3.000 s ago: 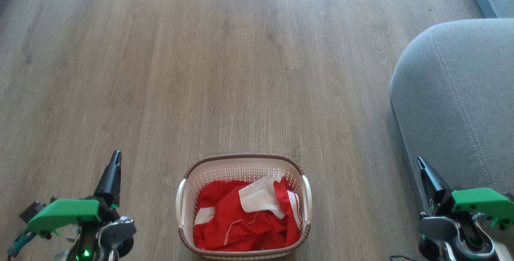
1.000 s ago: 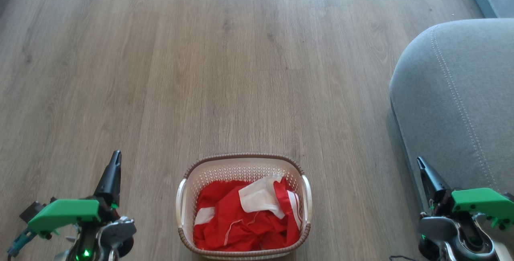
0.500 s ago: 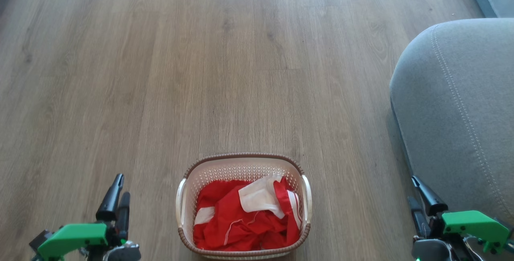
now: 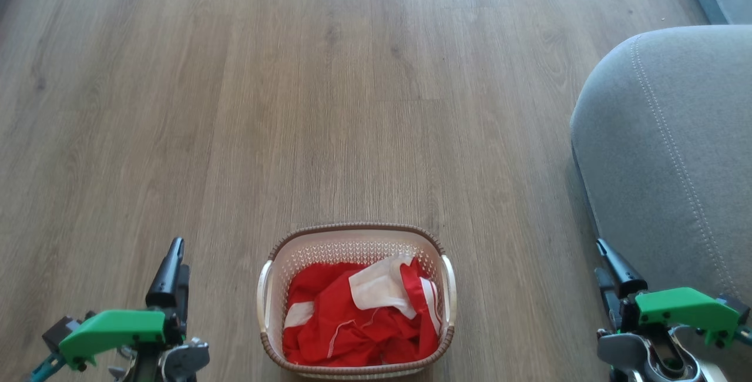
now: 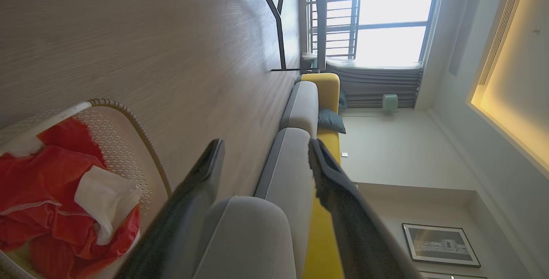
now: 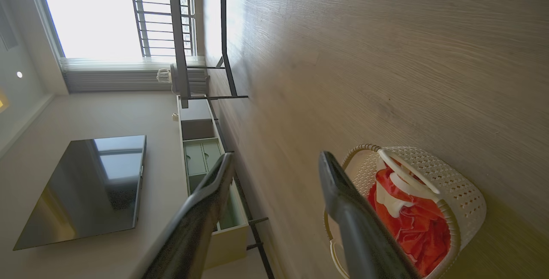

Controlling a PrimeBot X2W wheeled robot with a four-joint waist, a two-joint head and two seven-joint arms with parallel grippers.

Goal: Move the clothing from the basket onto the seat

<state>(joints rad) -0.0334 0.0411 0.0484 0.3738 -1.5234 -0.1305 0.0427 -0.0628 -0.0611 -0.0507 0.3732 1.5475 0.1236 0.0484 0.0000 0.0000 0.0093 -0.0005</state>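
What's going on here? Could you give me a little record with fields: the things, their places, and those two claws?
basket: on the wooden floor, straight ahead of the robot
clothing: red and white, heaped in the basket
seat: grey cushion on the robot's right, apart from the basket
left gripper: open, empty
right gripper: open, empty
progress: nothing moved yet

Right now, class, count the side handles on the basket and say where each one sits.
2. One handle lines the basket on its left side in the head view, the other on its right, flanking the clothing. None looks hidden.
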